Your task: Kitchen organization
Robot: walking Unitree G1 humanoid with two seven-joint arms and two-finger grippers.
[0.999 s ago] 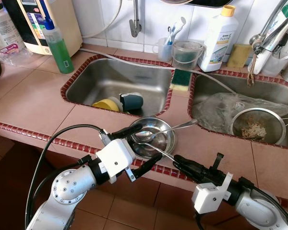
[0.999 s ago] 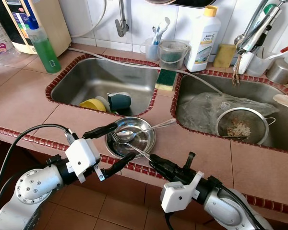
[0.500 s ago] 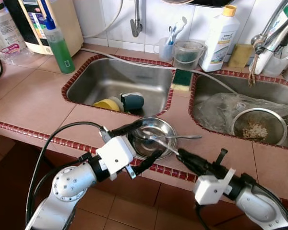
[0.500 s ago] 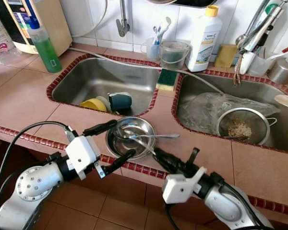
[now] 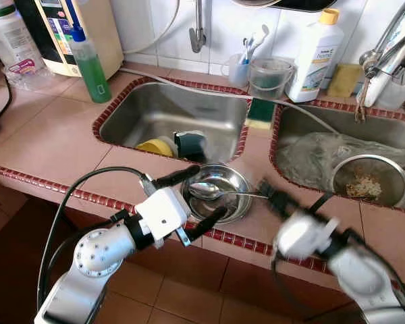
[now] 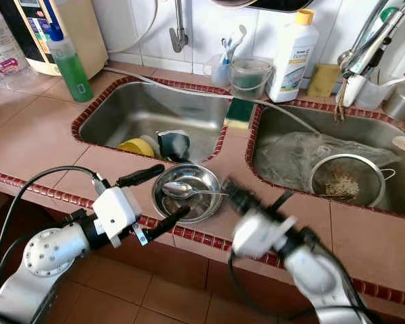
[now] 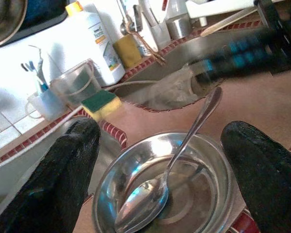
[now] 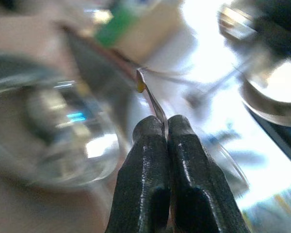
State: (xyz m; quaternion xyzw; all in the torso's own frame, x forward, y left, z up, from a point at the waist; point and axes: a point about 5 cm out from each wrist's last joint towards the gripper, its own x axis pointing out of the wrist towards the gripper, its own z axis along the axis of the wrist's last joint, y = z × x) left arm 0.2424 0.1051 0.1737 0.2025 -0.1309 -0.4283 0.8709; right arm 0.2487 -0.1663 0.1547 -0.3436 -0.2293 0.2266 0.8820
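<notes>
Fork lifted out of bowl (image 5: 216, 192) since earlier; fork (image 8: 150, 99) pinched in shut right fingers (image 8: 157, 145). Spoon (image 7: 169, 179) left in bowl on counter (image 5: 47, 145). Left fingers (image 5: 192, 199) spread wide around bowl.

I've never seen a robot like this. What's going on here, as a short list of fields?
Place: tiled kitchen counter
Left pincer: open, one finger on each side of the steel bowl
In the bowl: one spoon
Right pincer: shut on a thin metal utensil
Left sink: yellow cup and dark cup
</notes>
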